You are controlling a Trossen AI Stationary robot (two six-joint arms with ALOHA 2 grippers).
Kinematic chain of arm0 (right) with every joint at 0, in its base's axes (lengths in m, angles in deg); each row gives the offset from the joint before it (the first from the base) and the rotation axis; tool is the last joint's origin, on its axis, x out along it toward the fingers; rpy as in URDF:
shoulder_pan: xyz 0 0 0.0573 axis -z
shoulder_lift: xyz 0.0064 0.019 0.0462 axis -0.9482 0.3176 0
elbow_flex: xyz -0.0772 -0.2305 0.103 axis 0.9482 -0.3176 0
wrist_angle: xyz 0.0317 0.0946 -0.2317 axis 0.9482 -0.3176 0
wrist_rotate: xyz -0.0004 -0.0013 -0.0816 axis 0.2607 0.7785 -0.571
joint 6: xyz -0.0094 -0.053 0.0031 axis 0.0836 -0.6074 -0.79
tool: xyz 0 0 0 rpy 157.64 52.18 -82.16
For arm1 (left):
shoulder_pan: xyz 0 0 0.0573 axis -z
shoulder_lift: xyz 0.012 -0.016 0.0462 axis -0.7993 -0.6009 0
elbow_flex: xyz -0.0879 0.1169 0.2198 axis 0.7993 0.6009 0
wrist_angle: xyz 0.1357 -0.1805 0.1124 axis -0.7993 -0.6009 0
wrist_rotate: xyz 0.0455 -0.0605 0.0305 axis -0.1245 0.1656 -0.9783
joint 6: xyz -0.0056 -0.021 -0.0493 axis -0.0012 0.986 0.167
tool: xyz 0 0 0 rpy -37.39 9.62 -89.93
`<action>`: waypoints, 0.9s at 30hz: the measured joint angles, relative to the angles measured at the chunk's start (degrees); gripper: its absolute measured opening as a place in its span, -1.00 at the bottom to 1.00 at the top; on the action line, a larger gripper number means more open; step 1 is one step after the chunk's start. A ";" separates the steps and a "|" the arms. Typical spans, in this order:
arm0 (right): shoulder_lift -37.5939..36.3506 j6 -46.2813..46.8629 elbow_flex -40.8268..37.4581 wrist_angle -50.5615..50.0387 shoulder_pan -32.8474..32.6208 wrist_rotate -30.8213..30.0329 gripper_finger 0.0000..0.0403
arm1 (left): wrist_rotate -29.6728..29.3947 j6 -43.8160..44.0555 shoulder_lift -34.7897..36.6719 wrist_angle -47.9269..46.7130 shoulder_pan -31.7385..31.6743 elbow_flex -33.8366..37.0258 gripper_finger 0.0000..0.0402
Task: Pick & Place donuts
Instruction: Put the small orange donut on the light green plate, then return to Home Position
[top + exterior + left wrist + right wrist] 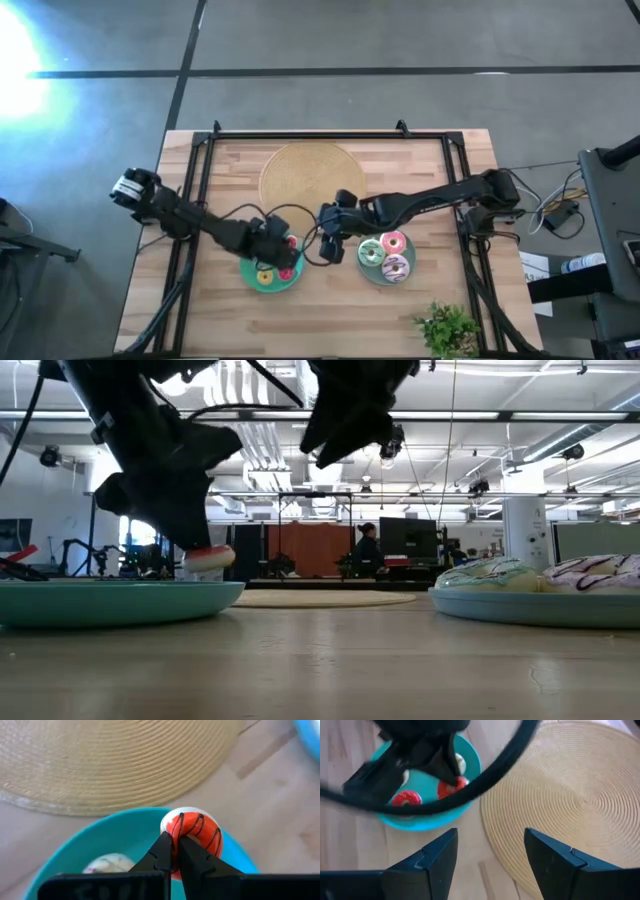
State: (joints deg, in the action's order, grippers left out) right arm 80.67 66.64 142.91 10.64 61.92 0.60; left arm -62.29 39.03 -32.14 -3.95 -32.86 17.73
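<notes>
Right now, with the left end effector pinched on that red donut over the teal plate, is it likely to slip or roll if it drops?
The left end effector grips the red donut only at its edge, so it may pivot or slip. It looks rigid, glossy and probably light. If released on edge it could roll, though the teal plate rim beneath it should probably catch it.
</notes>
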 joint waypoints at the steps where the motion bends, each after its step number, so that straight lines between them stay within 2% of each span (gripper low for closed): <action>1: -0.60 0.27 -0.95 0.08 -0.18 0.01 0.09 | 1.16 -0.42 0.02 -0.70 -0.65 0.00 -1.00; 5: -2.76 0.68 -4.42 0.31 -0.35 -0.01 0.09 | 7.93 -2.86 -0.10 -0.96 -2.87 0.02 -1.00; 8: -4.93 0.67 -7.71 2.97 -0.28 -0.29 0.09 | 9.05 -2.89 -0.41 -0.89 -3.25 0.02 -0.92; 11: -6.94 0.84 -11.28 6.34 0.17 -0.29 0.09 | 9.23 -2.37 -0.42 -0.65 -3.34 0.02 -0.75; 15: -9.28 2.47 -14.75 9.33 0.96 -0.27 0.09 | 12.25 -1.02 -0.39 -0.81 -3.20 0.00 -0.46; 18: -10.29 2.97 -16.23 9.10 1.42 -0.29 0.09 | 14.64 -0.41 -0.16 -1.39 -3.03 -0.02 -0.31; 22: -12.72 3.09 -17.36 9.08 1.36 -0.35 0.09 | 14.20 -1.14 2.46 -1.57 -1.47 -0.74 -0.26; 27: -19.25 6.82 -20.47 8.77 1.02 -1.12 0.09 | 12.83 -6.42 9.35 -0.96 2.82 -2.14 -0.26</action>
State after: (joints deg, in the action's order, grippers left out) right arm 61.42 73.46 122.44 19.41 62.93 -0.52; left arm -49.46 32.60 -22.79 -4.91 -30.04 15.59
